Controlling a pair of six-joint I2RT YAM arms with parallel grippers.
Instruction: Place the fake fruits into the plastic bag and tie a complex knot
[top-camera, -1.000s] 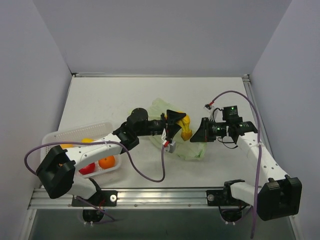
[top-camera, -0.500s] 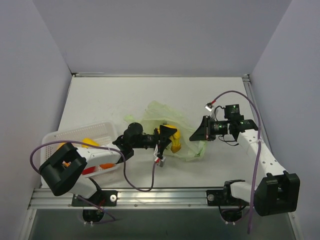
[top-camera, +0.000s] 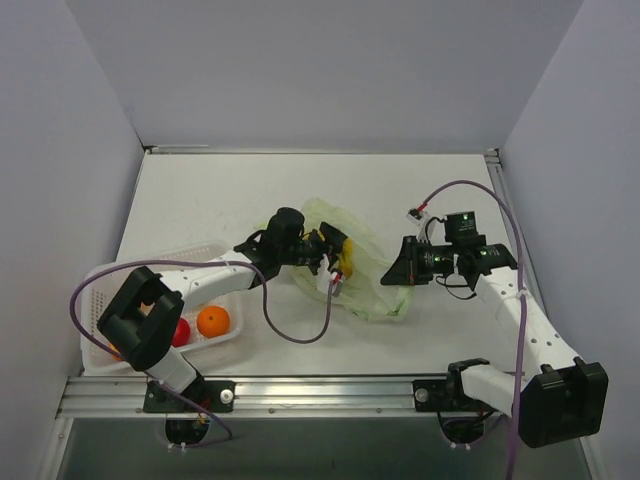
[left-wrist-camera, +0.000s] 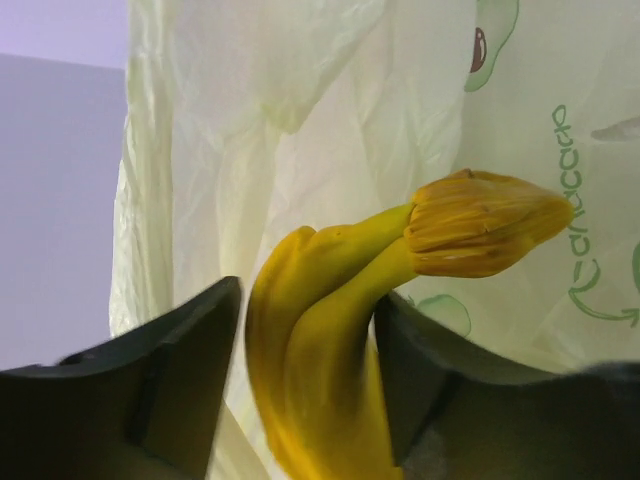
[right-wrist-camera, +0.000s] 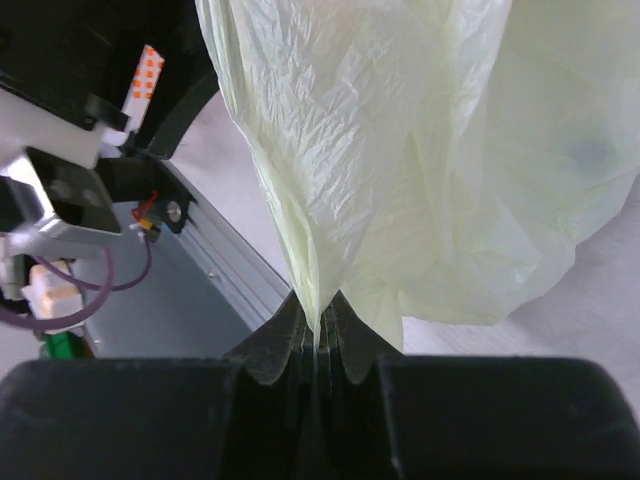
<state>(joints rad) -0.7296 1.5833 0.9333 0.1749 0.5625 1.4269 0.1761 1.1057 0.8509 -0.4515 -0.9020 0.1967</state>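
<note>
Since the right gripper is clamped tight on a fold of the bag, the film hangs lifted with its mouth facing left. That reads as holding it open for loading. On the other side, the left gripper is opening around the bananas, stem end pointing into the pale green film. The bag sits mid-scene between the two arms, with the bananas at its left opening.

My read is that the step in hand is the banana drop-in. The basket at near left holds an orange and a red fruit, so there's more to load and the knot isn't started.

Unclear:
- Whether the bananas are past the rim or just against the film. The wrist view is too tight, and in the top view the gripper covers them.
- The basket's left part is hidden behind the left arm, so any other fruit there can't be seen.
- Whether the bag holds anything yet.
</note>
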